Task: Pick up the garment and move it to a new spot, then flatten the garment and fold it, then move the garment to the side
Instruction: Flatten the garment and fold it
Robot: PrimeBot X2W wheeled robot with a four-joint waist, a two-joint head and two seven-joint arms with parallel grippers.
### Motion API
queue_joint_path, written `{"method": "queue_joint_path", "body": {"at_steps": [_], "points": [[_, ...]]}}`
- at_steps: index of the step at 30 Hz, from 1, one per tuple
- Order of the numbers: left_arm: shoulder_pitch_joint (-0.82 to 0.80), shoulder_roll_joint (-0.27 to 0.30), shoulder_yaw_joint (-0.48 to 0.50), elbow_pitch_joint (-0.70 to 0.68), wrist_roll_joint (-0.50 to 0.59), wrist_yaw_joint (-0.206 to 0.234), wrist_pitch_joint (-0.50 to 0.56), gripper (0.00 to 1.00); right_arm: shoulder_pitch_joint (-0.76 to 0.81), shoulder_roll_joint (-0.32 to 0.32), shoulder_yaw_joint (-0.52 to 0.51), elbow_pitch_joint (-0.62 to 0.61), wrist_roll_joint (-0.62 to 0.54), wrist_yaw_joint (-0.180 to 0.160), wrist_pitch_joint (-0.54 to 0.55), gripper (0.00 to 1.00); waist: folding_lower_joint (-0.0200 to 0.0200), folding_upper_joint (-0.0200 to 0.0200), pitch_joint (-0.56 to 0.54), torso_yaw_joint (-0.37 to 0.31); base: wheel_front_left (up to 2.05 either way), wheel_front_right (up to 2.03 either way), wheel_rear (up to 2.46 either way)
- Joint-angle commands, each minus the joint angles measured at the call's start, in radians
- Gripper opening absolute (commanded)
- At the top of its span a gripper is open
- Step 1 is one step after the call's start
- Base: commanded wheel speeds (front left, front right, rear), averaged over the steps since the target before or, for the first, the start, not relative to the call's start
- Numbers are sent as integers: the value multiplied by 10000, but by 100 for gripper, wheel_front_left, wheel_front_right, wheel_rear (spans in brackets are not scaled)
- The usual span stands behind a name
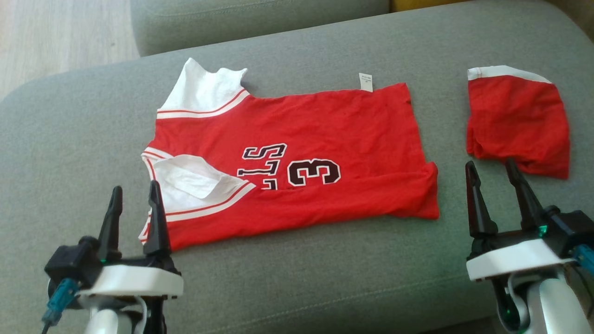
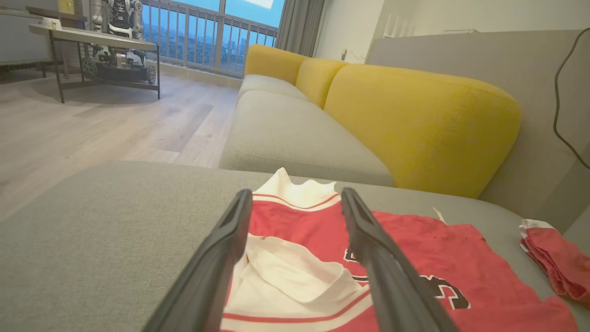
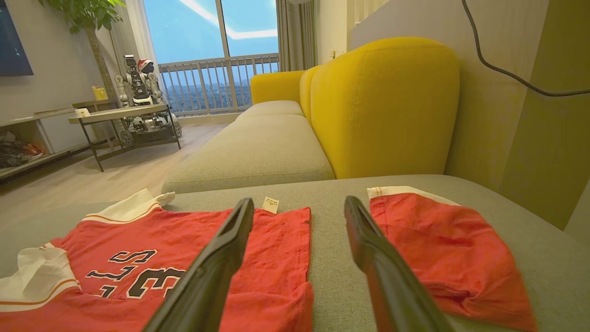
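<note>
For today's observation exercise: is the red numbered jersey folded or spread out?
Mostly spread out: the jersey lies flat on the grey cushion, lettering showing, with only its near edge turned over.

On the red jersey [image 1: 297,130] we read a black, white-edged number 3 [image 1: 313,171]. At its 9 o'clock stand the letters LLS [image 1: 262,163], partly under a fold. The white tag [image 1: 365,81] at 12 o'clock has print too small to read.

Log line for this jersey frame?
left gripper: open, empty; right gripper: open, empty; jersey: flat on sofa, near edge folded over; small red garment: apart
</note>
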Motion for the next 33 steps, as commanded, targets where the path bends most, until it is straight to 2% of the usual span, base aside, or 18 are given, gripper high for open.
{"method": "queue_joint_path", "body": {"at_steps": [1, 5, 8, 11, 17, 21, 25, 28, 29, 30, 31, 33], "points": [[-347, -6, 416, -249, 80, -74, -58, 100, -229, 8, 225, -417, 39, -4, -92, 100, 1, 0, 15, 12, 0, 0, 0], [-429, -24, 312, 167, 143, -141, -58, 100, -283, 11, 300, -408, 182, -4, -93, 100, 1, 0, 70, 1, 0, 0, 0], [-522, -26, 207, 878, 338, 13, -58, 100, -348, 12, 399, -384, 229, -4, -93, 100, 1, 0, 148, -81, 0, 0, 0], [-716, -27, 260, 1837, 447, 325, -58, 100, -393, 13, 519, -395, 278, -4, -93, 100, 1, 0, 238, -210, 0, 0, 0], [-1310, -18, 713, 3912, 706, 1267, -58, 100, -455, 13, 657, -474, 383, -4, -93, 100, 1, 0, 465, -515, 0, 0, 0], [-1673, 54, 934, 4957, 655, 1504, -58, 100, -450, 13, 645, -451, 441, -4, -93, 100, 1, 0, 536, -624, 0, 0, 0], [-1934, 99, 967, 5858, 527, 1438, -35, 100, -431, 14, 672, -320, 475, -4, -93, 100, 1, 0, 561, -665, 0, 0, 0], [-2144, 99, 918, 6358, 388, 1227, 21, 100, -438, 14, 651, -76, 520, -4, -93, 100, 1, 0, 563, -650, 0, 0, 0], [-2208, 97, 881, 6476, 350, 1129, 20, 81, -444, 14, 634, 34, 548, -4, -93, 100, 1, 0, 560, -632, 0, 0, 0], [-2269, 93, 840, 6552, 321, 1041, 15, 22, -449, 14, 609, 177, 602, -4, -93, 100, 1, 0, 560, -608, 0, 0, 0], [-2329, 88, 780, 6585, 313, 950, 8, 0, -455, 14, 569, 362, 664, -4, -93, 100, 1, 0, 571, -564, 0, 0, 0], [-2417, 79, 684, 6561, 288, 755, -14, 0, -503, 14, 497, 854, 852, -4, -91, 100, 1, 0, 581, -459, 0, 0, 0]]}}
